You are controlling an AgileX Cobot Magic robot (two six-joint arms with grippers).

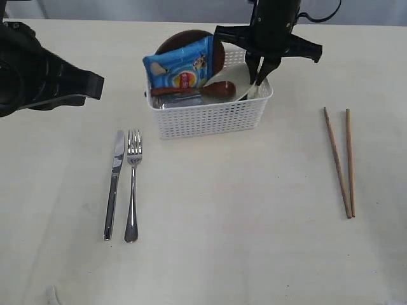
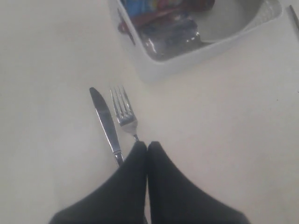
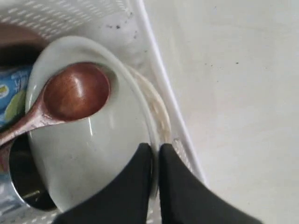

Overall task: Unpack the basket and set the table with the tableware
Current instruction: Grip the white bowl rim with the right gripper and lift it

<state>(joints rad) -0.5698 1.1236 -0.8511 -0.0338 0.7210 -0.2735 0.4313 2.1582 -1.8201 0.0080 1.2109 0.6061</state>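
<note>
The white basket (image 1: 210, 117) stands at the back middle of the table (image 1: 241, 210). In it a cream bowl (image 3: 93, 154) leans at the right end, with the wooden spoon (image 3: 74, 95) resting in it. A steel mug (image 2: 170, 35) lies beside them and a brown plate (image 1: 191, 36) stands at the back. My right gripper (image 3: 155, 148) reaches down into the basket, shut on the bowl's rim. Knife (image 1: 114, 184) and fork (image 1: 132, 184) lie side by side on the left. Two chopsticks (image 1: 340, 162) lie on the right. My left gripper (image 2: 147, 144) hovers shut and empty high above the table on the left.
A blue snack bag (image 1: 178, 67) leans over the basket's left half, covering part of the plate. The basket wall (image 3: 163, 93) runs close beside my right fingers.
</note>
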